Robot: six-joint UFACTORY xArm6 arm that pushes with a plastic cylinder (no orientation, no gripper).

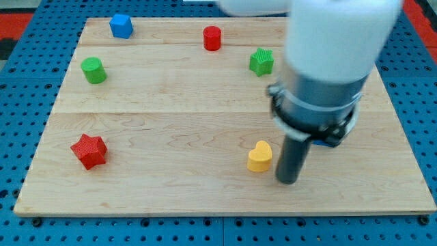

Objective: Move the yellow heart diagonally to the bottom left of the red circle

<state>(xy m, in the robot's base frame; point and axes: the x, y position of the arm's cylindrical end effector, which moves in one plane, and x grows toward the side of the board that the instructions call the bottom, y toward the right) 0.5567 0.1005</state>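
The yellow heart [259, 156] lies on the wooden board at the lower middle right. The red circle [212, 38], a short cylinder, stands near the view's top, a little left of centre. My tip [287, 180] rests on the board just right of and slightly below the yellow heart, with a narrow gap between them. The arm's grey and white body above it hides part of the board's right side.
A blue block [121, 26] sits at the top left. A green cylinder [93, 70] is at the left. A green star-like block [261, 61] is right of the red circle. A red star [89, 151] lies at the lower left. The board's edge [218, 213] runs along the bottom.
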